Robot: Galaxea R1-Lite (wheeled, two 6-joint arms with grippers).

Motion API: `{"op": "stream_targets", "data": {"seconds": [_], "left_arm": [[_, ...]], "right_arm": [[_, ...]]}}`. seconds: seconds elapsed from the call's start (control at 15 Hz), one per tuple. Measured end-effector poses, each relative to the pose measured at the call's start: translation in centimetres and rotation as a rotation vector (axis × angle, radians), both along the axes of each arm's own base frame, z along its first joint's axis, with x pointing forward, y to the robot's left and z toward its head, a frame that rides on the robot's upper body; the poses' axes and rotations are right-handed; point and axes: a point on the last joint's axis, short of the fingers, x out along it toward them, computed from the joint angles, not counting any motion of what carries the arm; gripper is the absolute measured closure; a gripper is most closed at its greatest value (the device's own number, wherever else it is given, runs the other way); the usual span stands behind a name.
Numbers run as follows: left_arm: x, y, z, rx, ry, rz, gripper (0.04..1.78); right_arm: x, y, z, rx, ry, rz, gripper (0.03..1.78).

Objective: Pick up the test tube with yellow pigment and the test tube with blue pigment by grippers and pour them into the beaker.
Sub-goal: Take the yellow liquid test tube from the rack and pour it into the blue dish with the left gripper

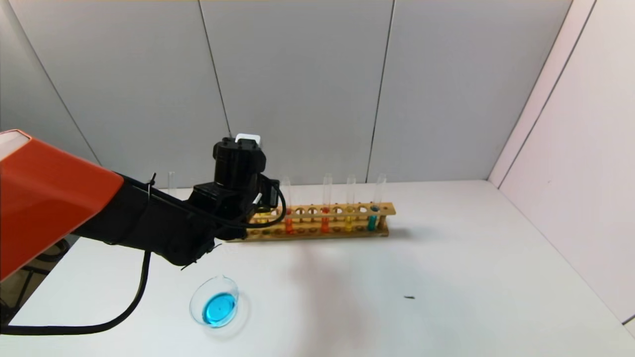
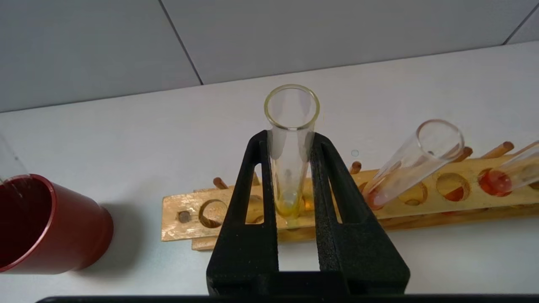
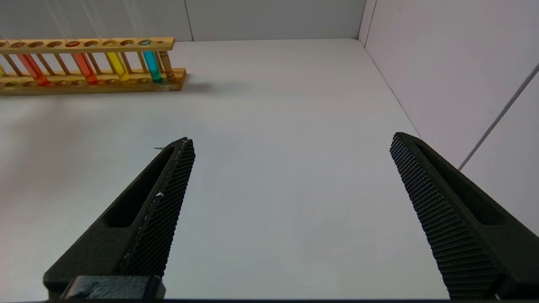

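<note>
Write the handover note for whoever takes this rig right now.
Left gripper: shut on a test tube with yellow pigment, at the left end of the wooden rack.
Right gripper: open above bare table, holding nothing.
Beaker: at the table's front left, already holding blue liquid.
Another yellow tube and a blue tube stand in the rack.
Left: pour yellow into the beaker.

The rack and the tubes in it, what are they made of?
The rack looks like pale unpainted wood: grain shows, with drilled holes and round dowels. The tubes seem clear glossy glass: the one in the left hand, the yellow tube, is see-through with a shiny rim. It could be clear plastic.
</note>
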Motion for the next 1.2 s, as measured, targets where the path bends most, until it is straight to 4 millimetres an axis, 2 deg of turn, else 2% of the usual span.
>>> {"op": "stream_targets", "data": {"seconds": [1.2], "left_arm": [[0.7,-0.5,5.7,-0.024,-0.052,0.004,1.52]], "right_arm": [[0.0,0.0,0.0,0.000,0.000,0.000,0.11]]}}
